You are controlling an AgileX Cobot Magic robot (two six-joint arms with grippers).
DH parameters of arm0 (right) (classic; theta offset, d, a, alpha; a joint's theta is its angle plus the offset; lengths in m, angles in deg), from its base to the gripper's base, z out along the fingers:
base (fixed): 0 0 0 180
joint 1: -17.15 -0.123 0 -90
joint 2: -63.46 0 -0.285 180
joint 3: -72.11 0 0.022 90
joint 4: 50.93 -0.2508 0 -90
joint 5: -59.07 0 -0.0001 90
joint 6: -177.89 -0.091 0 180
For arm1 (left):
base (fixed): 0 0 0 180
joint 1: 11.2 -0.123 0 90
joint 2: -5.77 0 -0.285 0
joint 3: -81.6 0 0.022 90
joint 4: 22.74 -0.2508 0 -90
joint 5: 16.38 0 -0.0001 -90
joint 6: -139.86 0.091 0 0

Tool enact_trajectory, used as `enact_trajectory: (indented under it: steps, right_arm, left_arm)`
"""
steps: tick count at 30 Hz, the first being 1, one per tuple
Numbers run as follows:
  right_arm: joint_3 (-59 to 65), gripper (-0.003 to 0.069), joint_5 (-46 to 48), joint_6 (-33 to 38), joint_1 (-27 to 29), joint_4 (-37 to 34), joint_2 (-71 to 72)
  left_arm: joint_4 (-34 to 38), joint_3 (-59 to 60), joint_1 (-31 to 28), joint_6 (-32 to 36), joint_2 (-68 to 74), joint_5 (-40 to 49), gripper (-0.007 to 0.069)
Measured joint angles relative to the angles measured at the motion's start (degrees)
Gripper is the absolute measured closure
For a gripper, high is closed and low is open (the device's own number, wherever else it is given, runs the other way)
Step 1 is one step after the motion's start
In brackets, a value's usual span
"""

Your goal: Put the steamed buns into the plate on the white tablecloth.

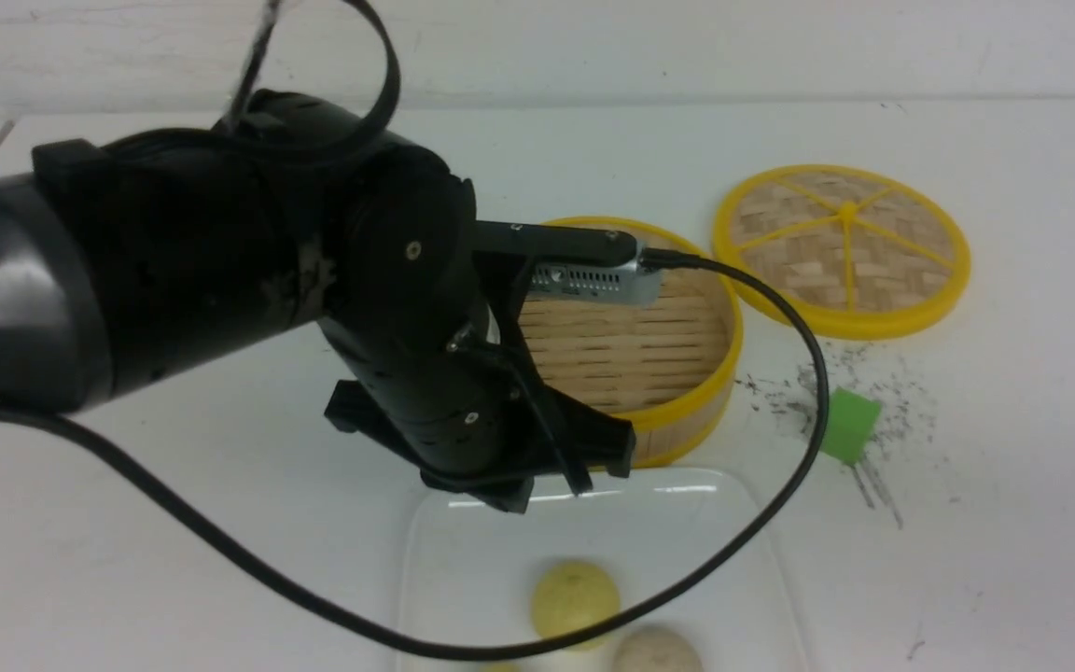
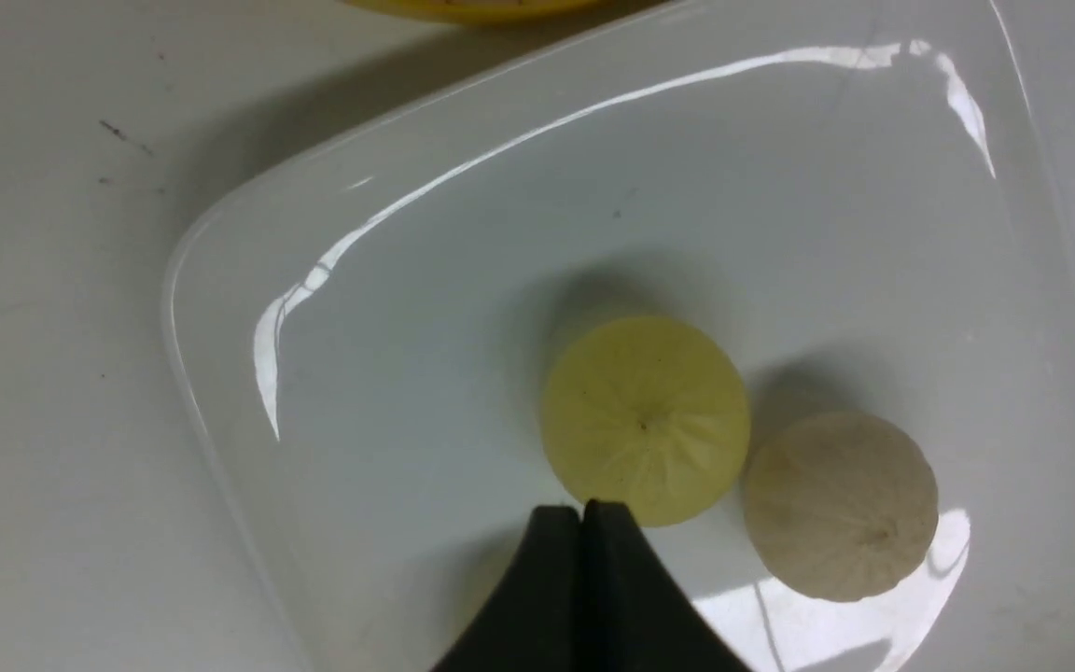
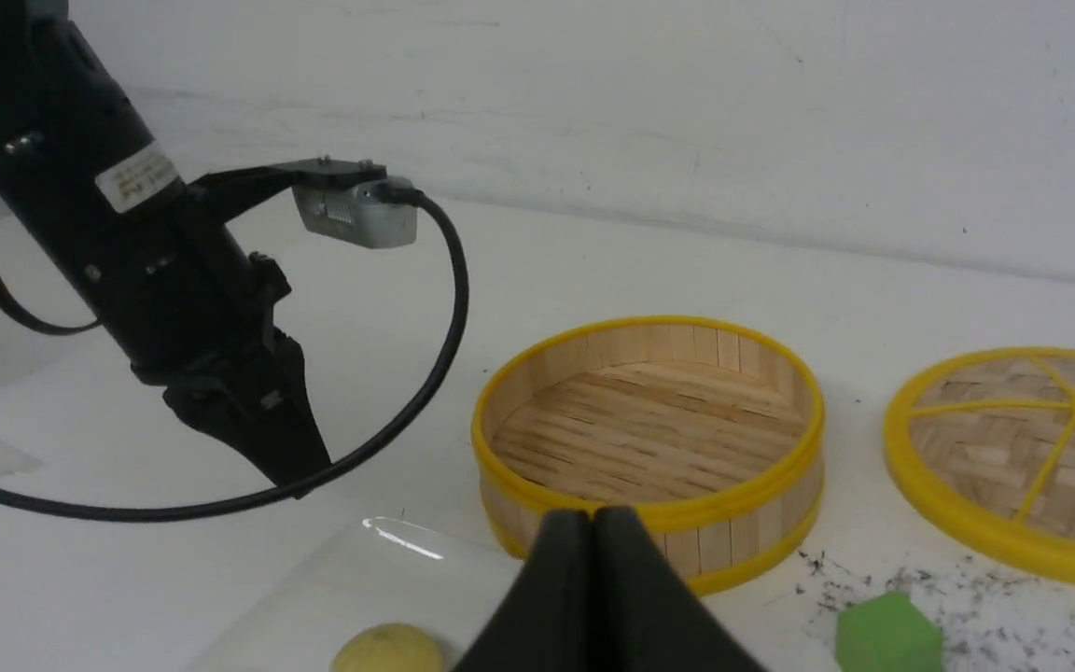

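Note:
The glossy white plate [image 1: 463, 560] lies on the white tablecloth [image 1: 127, 523] at the near middle. In it sit a pale yellow steamed bun [image 1: 575, 602] and, close beside it, an off-white bun [image 1: 657, 651]. A sliver of another pale bun [image 1: 498, 666] shows at the frame's edge. My left gripper [image 2: 580, 513] hangs above the plate [image 2: 407, 280], shut and empty, with its tip over the rim of the yellow bun [image 2: 645, 420], beside the off-white bun [image 2: 841, 504]. My right gripper [image 3: 593, 518] is shut on nothing, held high, away from the steamer basket.
The round yellow-rimmed steamer basket [image 1: 687, 411] stands empty just behind the plate. Its woven lid [image 1: 841, 247] lies flat at the back right. A small green cube [image 1: 850, 425] sits among dark specks to the basket's right. The left arm's black cable [image 1: 780, 504] loops over the plate.

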Motion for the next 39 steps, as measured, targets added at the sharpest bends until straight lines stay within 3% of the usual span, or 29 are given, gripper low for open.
enact_trajectory:
  steps: [10, 26, 31, 39]
  right_arm:
    - [0.00, 0.0655, 7.73, 0.00, 0.00, 0.38, 0.00]
    - [0.59, 0.0647, 8.45, 0.02, 0.70, 0.38, 1.49]
    - [8.37, 0.0647, 0.52, 0.02, 9.91, 1.12, 5.25]
    - [22.06, 0.0643, 0.23, 0.02, 24.90, 2.00, 10.80]
  left_arm:
    - [-0.85, 0.00, 0.00, 0.00, 0.00, 0.00, 0.0622]
    - [-4.23, 0.00, 0.00, 0.00, 0.00, 0.00, 0.0619]
    - [-4.59, 0.00, 0.00, 0.44, 0.00, -0.27, 0.0612]
    - [-6.10, 0.00, 0.00, 1.79, -2.95, -0.98, 0.0610]
